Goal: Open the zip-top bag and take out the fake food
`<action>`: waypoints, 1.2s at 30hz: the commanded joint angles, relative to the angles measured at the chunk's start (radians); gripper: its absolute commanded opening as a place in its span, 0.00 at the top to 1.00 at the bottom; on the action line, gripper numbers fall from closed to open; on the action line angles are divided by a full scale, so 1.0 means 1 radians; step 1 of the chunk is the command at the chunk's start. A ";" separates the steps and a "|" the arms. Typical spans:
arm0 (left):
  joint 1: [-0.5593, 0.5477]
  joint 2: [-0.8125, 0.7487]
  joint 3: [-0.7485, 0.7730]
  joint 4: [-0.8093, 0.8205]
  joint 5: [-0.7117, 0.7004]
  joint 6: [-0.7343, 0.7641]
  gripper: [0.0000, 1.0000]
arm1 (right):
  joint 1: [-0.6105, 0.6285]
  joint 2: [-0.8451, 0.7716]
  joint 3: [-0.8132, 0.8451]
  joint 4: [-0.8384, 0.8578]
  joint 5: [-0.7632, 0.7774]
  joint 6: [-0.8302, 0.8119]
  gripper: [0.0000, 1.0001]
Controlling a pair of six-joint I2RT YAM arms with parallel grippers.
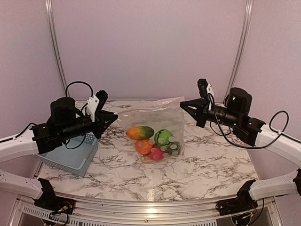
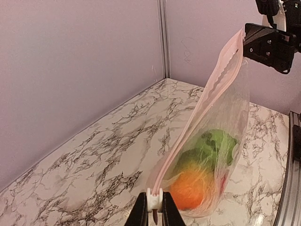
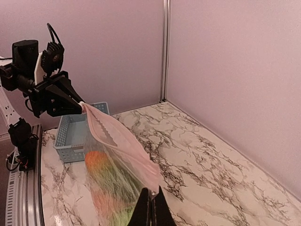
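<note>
Working over marbled tabletop (image 1: 211,165). Holding bag (image 1: 150,117) up by both top corners, lower edge apparently resting on tabletop, zip strip (image 2: 221,80) uppermost and pulled straight. Basket (image 1: 70,157) off to bag's left, near it, not touching.

Clamped on bag's left top corner with left gripper (image 1: 115,118), pinching a white tab (image 2: 154,200) there. Slider or corner, can't tell which. Clamped on bag's right top corner with right gripper (image 1: 184,104), closed tight on the film.

Food all inside, slumped in bag's bottom:
- orange-green piece (image 1: 140,133) toward bag's left
- green ball (image 1: 163,137) right of bag's centre
- orange piece (image 1: 143,147), red piece (image 1: 156,154) and dark-green piece (image 1: 174,148) lowest

Key geometry: strip's long axis running straight from one gripper to the other, left-right, with food hanging below that line, about midway. Neither gripper clearly nearer to food, and both tied up at strip's ends. Strip reads as shut along the length visible from left wrist; less sure near the ends.

Next, probably: let go with both grippers, leaving bag on tabletop still zipped. Risk of losing tension and dropping bag if either end lets go first.
</note>
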 commanded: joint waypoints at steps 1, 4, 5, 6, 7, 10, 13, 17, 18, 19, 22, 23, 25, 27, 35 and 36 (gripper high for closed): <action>0.019 0.042 0.074 -0.075 0.046 0.081 0.95 | -0.022 0.001 0.054 -0.039 -0.094 -0.022 1.00; 0.016 0.043 0.095 -0.070 0.097 0.129 0.95 | 0.001 0.004 0.106 -0.127 -0.131 -0.066 0.71; 0.016 0.041 0.101 -0.070 0.106 0.143 0.95 | 0.008 -0.001 0.119 -0.150 -0.132 -0.074 0.59; 0.016 0.041 0.107 -0.072 0.117 0.155 0.95 | 0.013 -0.007 0.140 -0.169 -0.132 -0.079 0.50; 0.014 0.039 0.114 -0.080 0.130 0.166 0.95 | 0.022 -0.011 0.161 -0.205 -0.133 -0.086 0.36; 0.007 0.033 0.126 -0.085 0.156 0.193 0.95 | 0.039 -0.010 0.239 -0.300 -0.131 -0.119 0.24; -0.006 0.033 0.136 -0.095 0.167 0.221 0.94 | 0.054 0.019 0.334 -0.387 -0.086 -0.126 0.25; -0.022 0.056 0.182 -0.154 0.156 0.250 0.95 | 0.114 0.106 0.504 -0.574 -0.011 -0.163 0.30; -0.026 0.061 0.189 -0.162 0.156 0.257 0.95 | 0.132 0.137 0.542 -0.639 0.017 -0.168 0.31; -0.031 0.064 0.193 -0.165 0.155 0.262 0.95 | 0.148 0.153 0.579 -0.682 0.032 -0.170 0.33; -0.041 0.072 0.203 -0.166 0.150 0.268 0.95 | 0.198 0.203 0.648 -0.769 0.068 -0.149 0.38; -0.044 0.074 0.207 -0.167 0.149 0.270 0.95 | 0.214 0.212 0.660 -0.789 0.072 -0.136 0.38; -0.052 0.079 0.216 -0.169 0.142 0.276 0.95 | 0.248 0.236 0.686 -0.822 0.084 -0.110 0.39; -0.057 0.085 0.223 -0.169 0.138 0.282 0.95 | 0.285 0.266 0.716 -0.867 0.101 -0.089 0.39; -0.070 0.097 0.235 -0.169 0.126 0.292 0.95 | 0.349 0.368 0.825 -1.020 0.204 -0.051 0.42; -0.074 0.097 0.236 -0.169 0.125 0.292 0.95 | 0.349 0.378 0.834 -1.033 0.214 -0.051 0.44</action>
